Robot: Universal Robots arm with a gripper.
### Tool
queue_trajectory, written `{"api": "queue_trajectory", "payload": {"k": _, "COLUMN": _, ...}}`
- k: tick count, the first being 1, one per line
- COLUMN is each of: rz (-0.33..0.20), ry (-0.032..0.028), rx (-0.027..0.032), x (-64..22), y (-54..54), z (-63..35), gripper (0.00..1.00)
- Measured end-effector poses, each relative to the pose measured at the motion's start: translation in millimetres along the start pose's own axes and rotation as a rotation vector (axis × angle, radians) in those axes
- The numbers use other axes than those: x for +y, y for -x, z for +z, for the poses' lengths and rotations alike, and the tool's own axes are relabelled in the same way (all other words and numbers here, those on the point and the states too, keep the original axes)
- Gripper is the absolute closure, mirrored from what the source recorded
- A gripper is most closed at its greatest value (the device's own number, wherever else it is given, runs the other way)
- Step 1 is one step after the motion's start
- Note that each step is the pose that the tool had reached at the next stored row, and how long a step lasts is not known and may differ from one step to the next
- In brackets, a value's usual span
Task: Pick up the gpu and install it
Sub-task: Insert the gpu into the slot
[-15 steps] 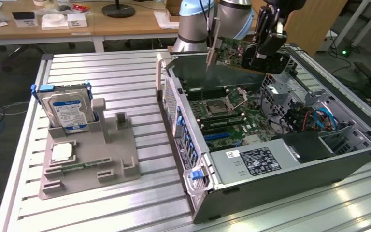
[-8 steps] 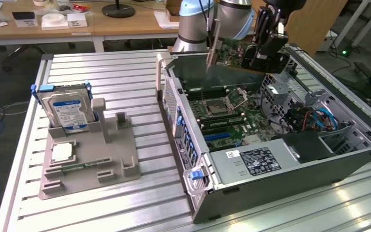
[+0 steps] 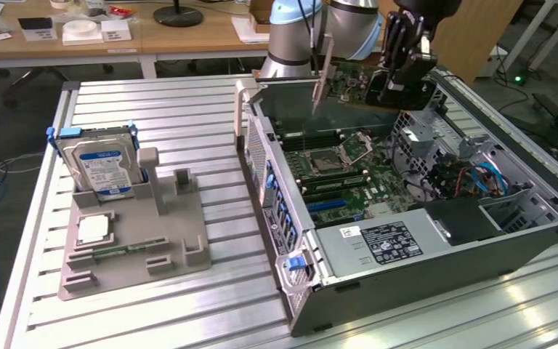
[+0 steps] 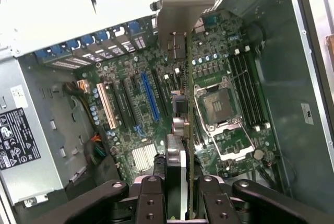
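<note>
The gpu (image 3: 349, 81) hangs on edge in the air above the far end of the open computer case (image 3: 289, 240), green board toward the camera and its silver bracket pointing down. My gripper (image 3: 400, 81) is shut on the card's end at the exterior view's right. In the wrist view the gpu (image 4: 183, 106) runs edge-on away from my gripper (image 4: 181, 185), held between two black fingers (image 4: 151, 203). Below it lies the motherboard (image 4: 130, 130) with a blue slot (image 4: 150, 96) and a yellow slot (image 4: 107, 105). The card is well above the board and touches no slot.
A grey fixture (image 3: 134, 233) on the slatted table holds an upright hard drive (image 3: 104, 166), and a memory stick (image 3: 114, 251) lies flat in it. Inside the case are the power supply (image 3: 386, 241), the CPU socket (image 3: 333, 156) and blue cables (image 3: 487, 178). Wooden desks stand behind.
</note>
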State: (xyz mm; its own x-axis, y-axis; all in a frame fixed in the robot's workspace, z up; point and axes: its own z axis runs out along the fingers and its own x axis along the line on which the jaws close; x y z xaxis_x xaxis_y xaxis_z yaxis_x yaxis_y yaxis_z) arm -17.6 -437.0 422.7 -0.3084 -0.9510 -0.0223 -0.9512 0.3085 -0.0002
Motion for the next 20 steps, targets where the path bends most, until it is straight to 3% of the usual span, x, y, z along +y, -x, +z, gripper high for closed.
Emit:
{"api": "queue_trajectory", "payload": {"k": 4, "rz": -0.021, "ry": -0.0205, "rx": -0.0035, "x": -0.1, "y": 0.2, "z": 2.5, "gripper": 0.72}}
{"api": "queue_trajectory", "payload": {"k": 15, "rz": -0.212, "ry": -0.0173, "rx": -0.0061, "x": -0.1, "y": 0.1, "z": 6.0, "gripper": 0.72}}
{"api": "queue_trajectory", "payload": {"k": 20, "rz": -0.222, "ry": -0.0183, "rx": -0.0065, "x": -0.1, "y": -0.4, "z": 7.3, "gripper": 0.72}}
